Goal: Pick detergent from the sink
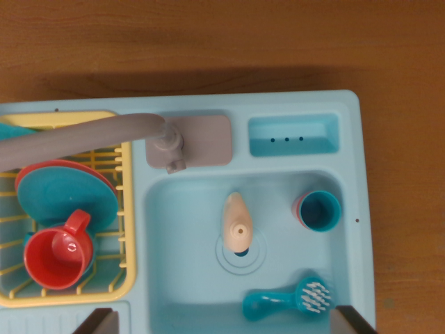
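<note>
A peach detergent bottle (236, 223) stands upright over the drain in the middle of the light blue sink basin (181, 229); I see it from above, cap toward the camera. Only the dark tips of my gripper (226, 323) show, at the bottom edge of the wrist view. One fingertip (97, 322) is at the lower left and the other is at the lower right. They stand wide apart with nothing between them, open, above the sink's near side and clear of the bottle.
A teal cup (318, 211) lies at the basin's right side, and a teal brush (288, 300) at its near right. A grey faucet (104, 136) reaches left over a yellow dish rack (125, 209) holding plates and a red mug (59, 256). Wooden tabletop (222, 42) surrounds the sink.
</note>
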